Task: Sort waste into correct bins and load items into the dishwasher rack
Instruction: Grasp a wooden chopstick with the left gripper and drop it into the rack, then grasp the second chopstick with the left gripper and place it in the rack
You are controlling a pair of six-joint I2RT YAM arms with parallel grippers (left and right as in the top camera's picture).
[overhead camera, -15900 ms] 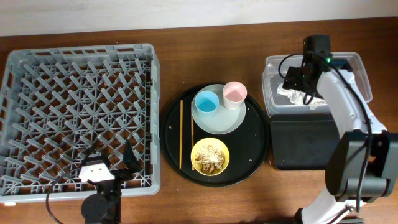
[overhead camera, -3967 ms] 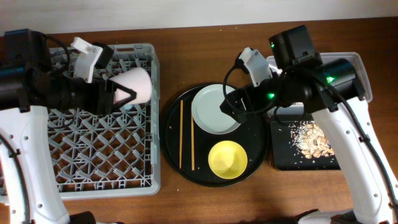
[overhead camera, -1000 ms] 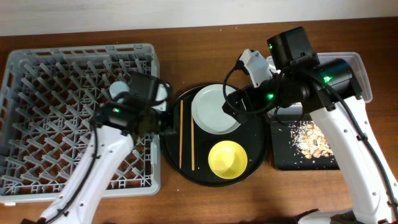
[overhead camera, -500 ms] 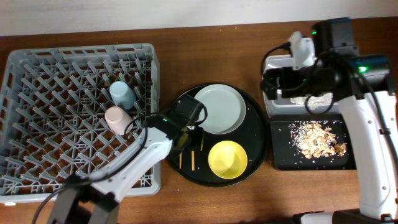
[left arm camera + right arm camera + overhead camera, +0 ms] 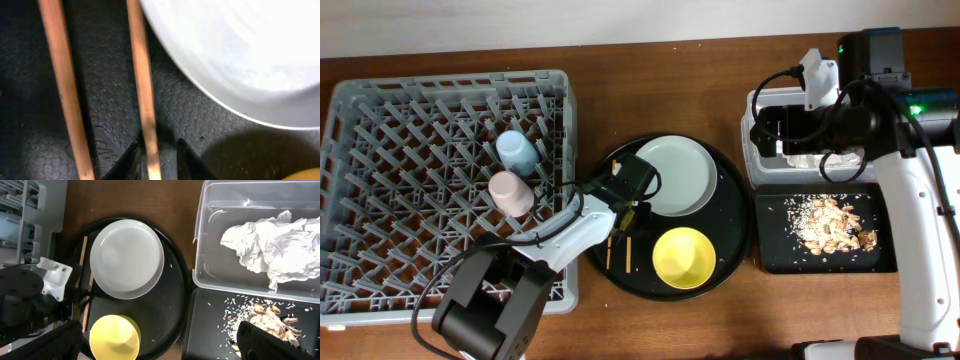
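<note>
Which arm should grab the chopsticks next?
Left. The left gripper is low on the round black tray, its fingers either side of one chopstick. The right gripper hangs open over the clear tub, far off.

Soft even light; left wrist close-up blurred, plate [image 5: 240,45] washed out.

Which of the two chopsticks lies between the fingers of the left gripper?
The chopstick beside the plate: it runs between the fingertips of the left gripper. The other chopstick lies outside them.
</note>
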